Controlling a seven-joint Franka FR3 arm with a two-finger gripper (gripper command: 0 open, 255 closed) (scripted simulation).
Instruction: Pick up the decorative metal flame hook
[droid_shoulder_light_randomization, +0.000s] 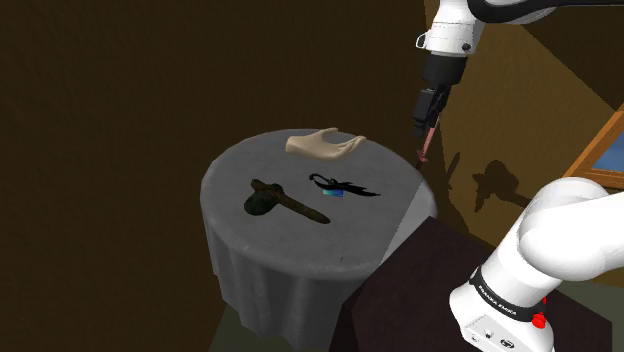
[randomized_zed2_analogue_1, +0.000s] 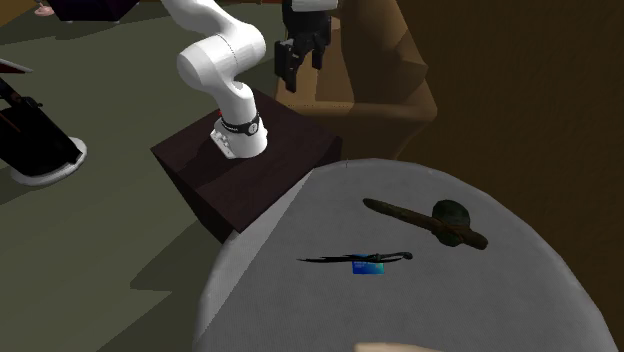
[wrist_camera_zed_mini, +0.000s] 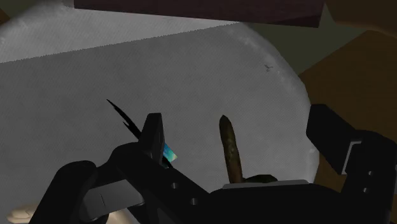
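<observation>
The flame hook (droid_shoulder_light_randomization: 340, 187) is a thin black piece with spiky tongues and a small blue patch, lying flat near the middle of the round grey table (droid_shoulder_light_randomization: 240, 160). It lies likewise in the second exterior view (randomized_zed2_analogue_1: 358, 260). My gripper (droid_shoulder_light_randomization: 424, 128) hangs high above the table's edge nearest the stand, well apart from the hook, fingers pointing down. From the wrist, the hook's black spikes (wrist_camera_zed_mini: 122, 116) poke out beside one finger (wrist_camera_zed_mini: 153, 135), which partly hides the hook. The gripper (wrist_camera_zed_mini: 240, 127) is open and holds nothing.
A dark brown and green hammer-like tool (droid_shoulder_light_randomization: 282, 201) lies next to the hook. A beige hand-shaped object (droid_shoulder_light_randomization: 324, 144) rests at the table's far side. The dark stand (randomized_zed2_analogue_1: 250, 165) adjoins the table. Brown walls rise behind the arm.
</observation>
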